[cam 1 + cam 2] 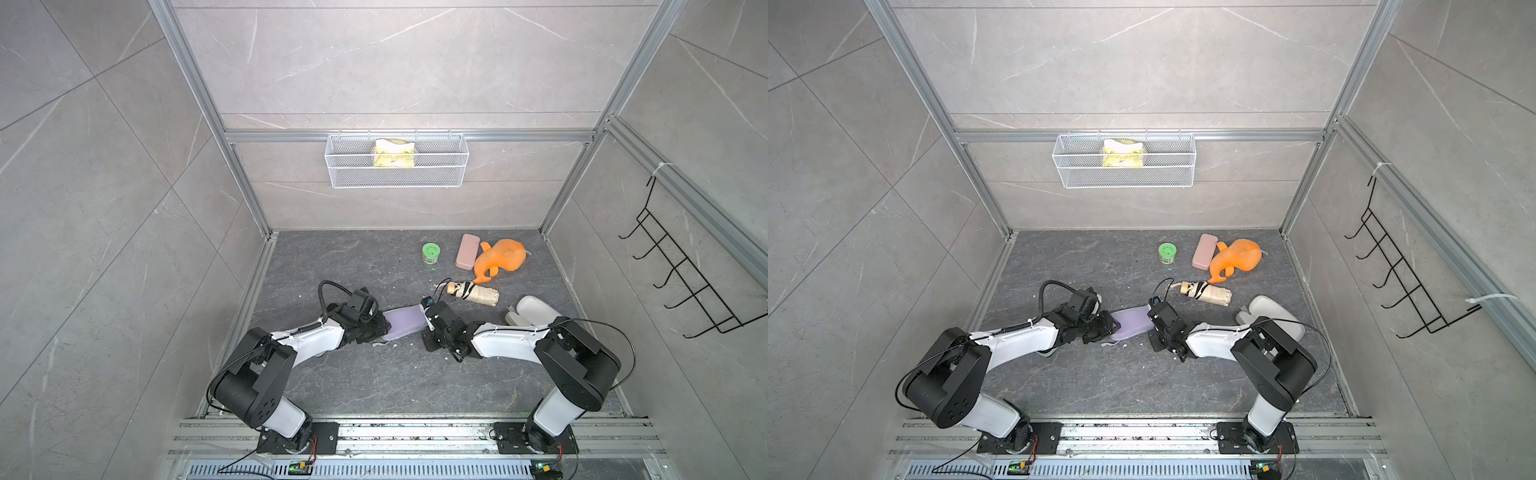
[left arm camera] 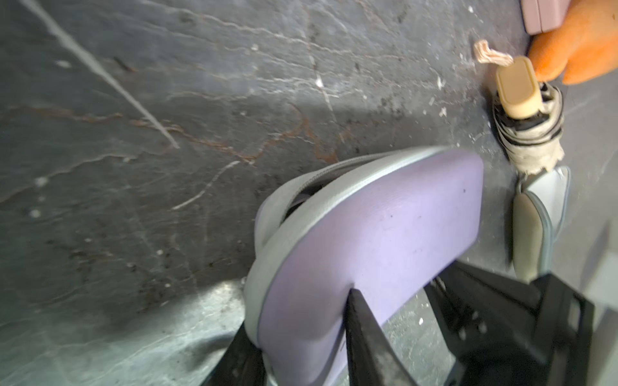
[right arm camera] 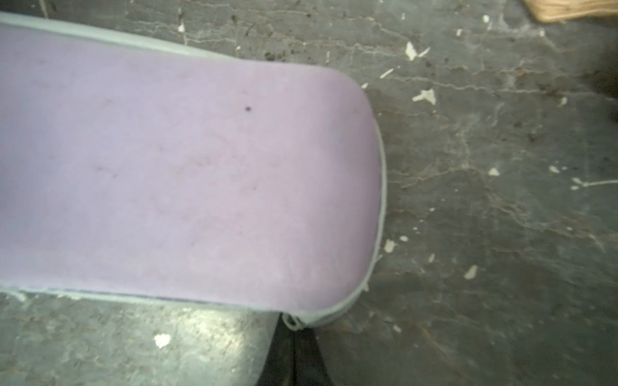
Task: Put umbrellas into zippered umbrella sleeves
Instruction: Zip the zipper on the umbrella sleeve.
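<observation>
L gripper [image 2: 297, 320] clamps one end of the lilac case [image 1: 405, 322] lying on the floor [image 1: 374, 374], R gripper [image 3: 294, 337] is pressed together at its zip pull [image 3: 291, 320], so a tug could slip off the tiny pull or yank the case from L's hold.

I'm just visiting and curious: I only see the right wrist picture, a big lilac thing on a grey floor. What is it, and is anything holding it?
Observer: A lilac zip case; the left end effector clamps its other end.
Operator: Is it zipped shut?
Observer: No, the left wrist view shows its zipper gaping along one side.
Operator: Any umbrella nearby?
Observer: A beige umbrella lies on the floor beside an orange plush toy.
</observation>
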Robot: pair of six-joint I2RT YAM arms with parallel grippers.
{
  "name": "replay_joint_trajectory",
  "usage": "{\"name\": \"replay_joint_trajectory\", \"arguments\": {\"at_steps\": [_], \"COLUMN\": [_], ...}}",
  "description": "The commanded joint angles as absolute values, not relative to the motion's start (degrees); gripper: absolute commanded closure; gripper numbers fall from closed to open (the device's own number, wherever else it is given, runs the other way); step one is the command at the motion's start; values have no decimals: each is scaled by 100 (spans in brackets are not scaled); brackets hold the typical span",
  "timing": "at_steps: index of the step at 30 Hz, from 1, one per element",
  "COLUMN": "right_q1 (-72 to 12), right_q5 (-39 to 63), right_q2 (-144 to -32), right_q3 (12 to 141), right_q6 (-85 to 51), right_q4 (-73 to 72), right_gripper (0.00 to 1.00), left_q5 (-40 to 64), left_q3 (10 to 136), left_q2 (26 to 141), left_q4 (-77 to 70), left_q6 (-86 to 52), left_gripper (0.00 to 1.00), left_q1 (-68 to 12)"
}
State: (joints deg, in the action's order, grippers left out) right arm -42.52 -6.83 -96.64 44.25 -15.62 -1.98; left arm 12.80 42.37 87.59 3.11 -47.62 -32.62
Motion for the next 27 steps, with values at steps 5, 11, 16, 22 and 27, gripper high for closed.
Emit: {"name": "replay_joint_trajectory", "arguments": {"at_steps": [5, 11, 16, 22, 27], "right_q1": [-3944, -4010, -3489, -2675, -2285], "right_q5": [-587, -239, 992, 2913, 3499], "right_q2": [-9426, -9198, -8503, -9273, -9846], "right_q3": [4520, 4632, 4667, 5281, 5451], "right_q6": [-1413, -1787, -2095, -2833, -3067], "right_q4": [269, 1182, 1276, 1127, 1023], "right_gripper": [100, 72, 44, 30, 28], "left_q5": [1725, 1848, 2042, 2287, 2578], "left_q3": [4751, 5175, 5355, 5548, 5588], "left_q2": [9169, 9431, 9586, 9782, 10057], "left_q4": [1493, 1637, 1861, 1920, 1881], "left_q6": [-3595, -3376, -3145, -2930, -2833], "left_gripper": [88, 87, 83, 83, 83], "left_q1": [-3010, -2905, -2887, -2867, -2774]}}
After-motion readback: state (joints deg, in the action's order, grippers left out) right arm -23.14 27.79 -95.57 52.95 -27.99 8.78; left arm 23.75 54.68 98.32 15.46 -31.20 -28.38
